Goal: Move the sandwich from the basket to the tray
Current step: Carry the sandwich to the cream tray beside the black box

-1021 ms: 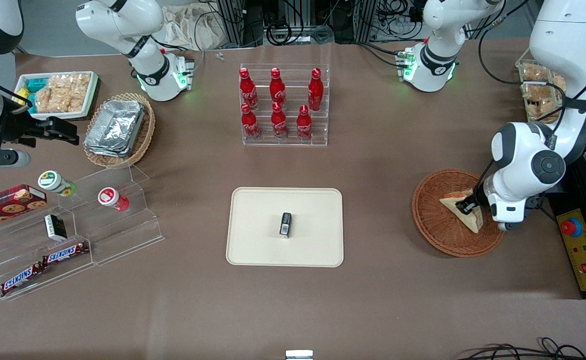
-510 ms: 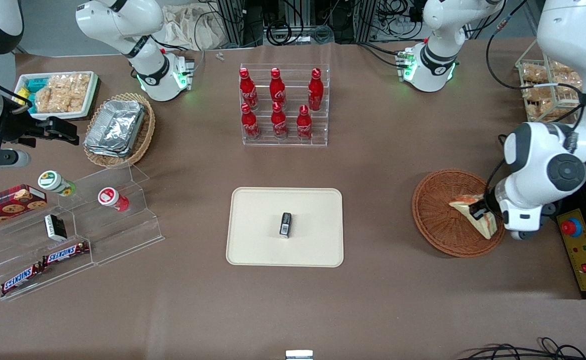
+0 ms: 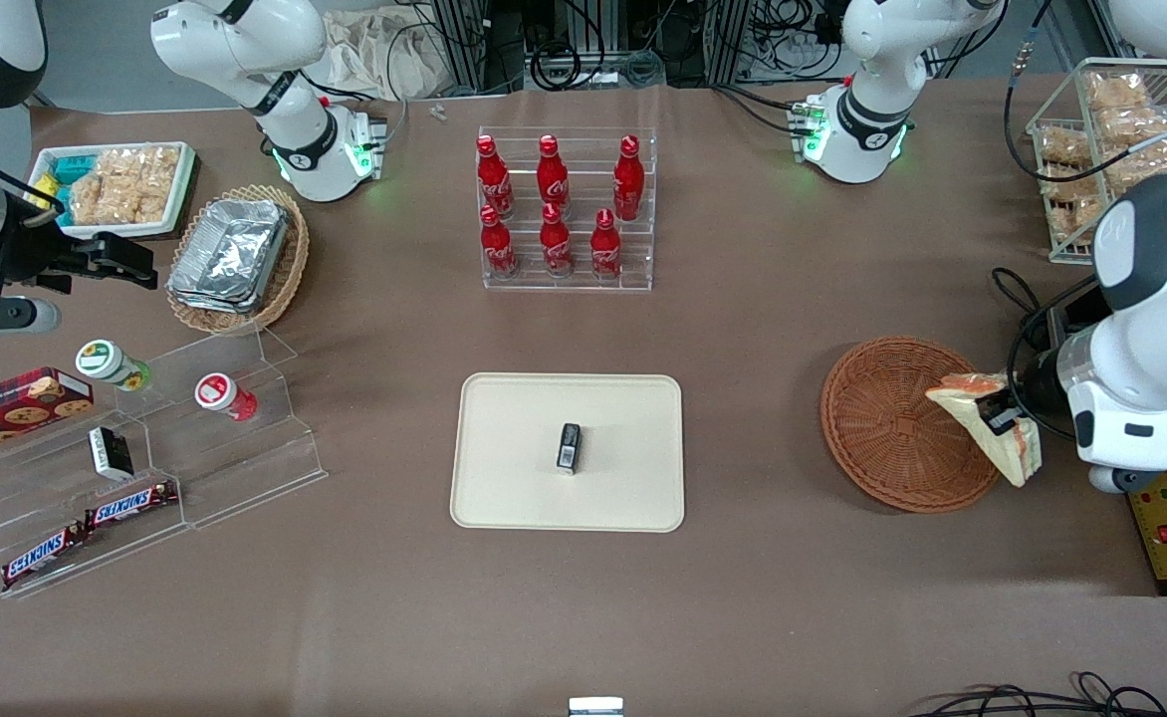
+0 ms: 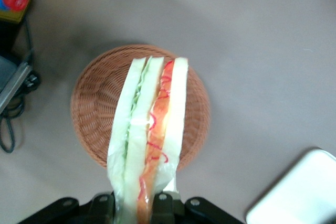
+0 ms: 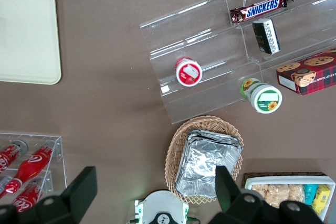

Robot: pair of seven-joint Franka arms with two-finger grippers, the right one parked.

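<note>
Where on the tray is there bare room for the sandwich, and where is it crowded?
The pincer, shut on the sandwich, hangs over the basket rim. The tray holds only a small dark packet near its middle. Bare strips lie on either side of it, toward each arm's end. The middle is taken.

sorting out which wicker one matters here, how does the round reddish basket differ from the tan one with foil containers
The basket is round, reddish-brown and has nothing lying in it; the tan basket is oval, paler and holds foil containers. The basket lies beside the tool, which holds the sandwich above its rim; the tan basket lies toward the parked arm's end. Both are wicker.
</note>
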